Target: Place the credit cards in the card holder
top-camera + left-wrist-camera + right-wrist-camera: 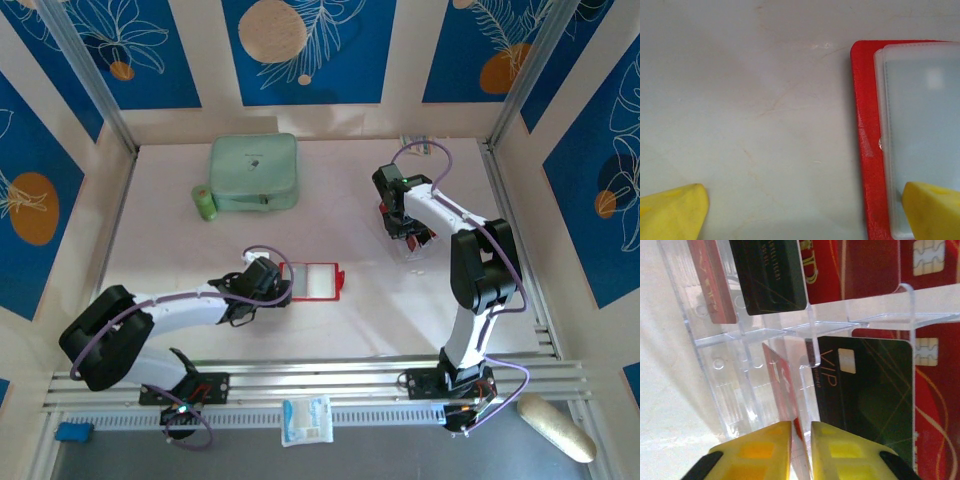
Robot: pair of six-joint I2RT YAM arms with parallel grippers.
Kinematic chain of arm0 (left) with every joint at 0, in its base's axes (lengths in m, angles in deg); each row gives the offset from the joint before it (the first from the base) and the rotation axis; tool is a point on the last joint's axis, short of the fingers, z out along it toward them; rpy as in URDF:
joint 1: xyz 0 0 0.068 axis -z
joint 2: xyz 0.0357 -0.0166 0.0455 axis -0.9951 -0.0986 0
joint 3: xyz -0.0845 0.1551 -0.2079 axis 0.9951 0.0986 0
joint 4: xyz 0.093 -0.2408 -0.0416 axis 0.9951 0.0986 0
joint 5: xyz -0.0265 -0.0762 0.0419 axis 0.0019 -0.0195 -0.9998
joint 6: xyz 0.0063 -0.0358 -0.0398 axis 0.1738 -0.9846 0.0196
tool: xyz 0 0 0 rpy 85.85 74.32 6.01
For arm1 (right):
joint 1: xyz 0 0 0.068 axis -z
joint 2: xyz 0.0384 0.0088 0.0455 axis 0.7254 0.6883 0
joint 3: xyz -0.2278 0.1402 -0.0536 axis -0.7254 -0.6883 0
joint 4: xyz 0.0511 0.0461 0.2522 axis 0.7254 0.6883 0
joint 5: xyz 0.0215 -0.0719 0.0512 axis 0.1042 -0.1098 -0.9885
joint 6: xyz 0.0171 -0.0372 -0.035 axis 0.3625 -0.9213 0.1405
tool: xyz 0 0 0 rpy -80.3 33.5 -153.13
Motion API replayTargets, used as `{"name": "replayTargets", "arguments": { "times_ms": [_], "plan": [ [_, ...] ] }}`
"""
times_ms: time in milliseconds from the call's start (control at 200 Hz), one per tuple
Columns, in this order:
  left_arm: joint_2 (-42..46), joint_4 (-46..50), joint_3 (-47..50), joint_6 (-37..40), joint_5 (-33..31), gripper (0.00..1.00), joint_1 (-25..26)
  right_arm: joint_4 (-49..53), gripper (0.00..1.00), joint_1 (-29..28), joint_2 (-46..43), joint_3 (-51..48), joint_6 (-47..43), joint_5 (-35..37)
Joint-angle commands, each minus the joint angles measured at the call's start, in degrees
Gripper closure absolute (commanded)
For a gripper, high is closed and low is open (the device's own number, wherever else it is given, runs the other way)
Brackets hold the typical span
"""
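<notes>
pale matte table [350, 200], blue leaf-print walls on three sides.

right gripper [801, 440]: yellow fingers stand almost together, with the thin edge of a red card [785, 385] running into the slit between them. you appear to have it pinched, though the contact itself is hard to make out. the card stands on edge in a slot of the clear stand [740, 365] and its long axis leads away from the fingertips, so lift along the slot, not across it. just beside it stands a glossy black vip card [865, 395]. more credit cards [865, 265], red with chip contacts, fill the tiers behind.

left gripper [802, 215]: fingers spread wide, holding nothing. one tip is over bare table, the other over the card holder [867, 150].

card holder: lies flat and open, with a grained red cover and frosted clear sleeves. it is well apart from the stand, toward the left arm's side of the table. the left arm is nearer the holder and the right arm nearer the cards.

expect the smooth, rigid card to slip easily.
</notes>
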Motion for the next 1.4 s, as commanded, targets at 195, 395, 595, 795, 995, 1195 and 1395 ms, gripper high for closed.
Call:
{"name": "replayTargets", "arguments": {
  "times_ms": [195, 395, 595, 795, 995, 1195, 1395],
  "plan": [
    [1.0, 0.0, 1.1, -0.1, 0.2, 0.0, -0.7, 1.1, 0.97, 0.4, -2.0, 0.1, -0.4, -4.0],
    [2.2, 1.6, -0.6, 1.0, 0.9, 0.0, -0.7, 2.6, 1.0, -0.6, -4.1, 1.8, -1.2, -3.5],
    [3.8, 3.8, -3.3, 2.0, 1.1, 0.0, -0.7, 5.1, 1.0, -3.0, -7.0, 5.2, -0.8, -3.9],
    [4.0, 5.7, -6.9, 3.7, 1.6, 0.0, -0.7, 4.7, 1.0, -5.5, -11.2, 6.5, 2.1, -11.7],
    [1.4, 7.3, -11.4, 6.7, 2.0, 0.0, -0.8, -6.7, 1.0, -5.5, -18.7, -1.1, 9.2, -31.0],
    [-3.1, 8.5, -14.0, 8.6, 1.1, 0.0, -0.7, -31.3, 1.0, -5.8, -25.5, -18.8, 22.4, -49.6],
    [-5.4, 8.6, -13.9, 8.8, 0.3, 0.0, -0.7, -56.4, 1.0, -8.3, -26.6, -34.8, 34.3, -53.8]
  ]
}}
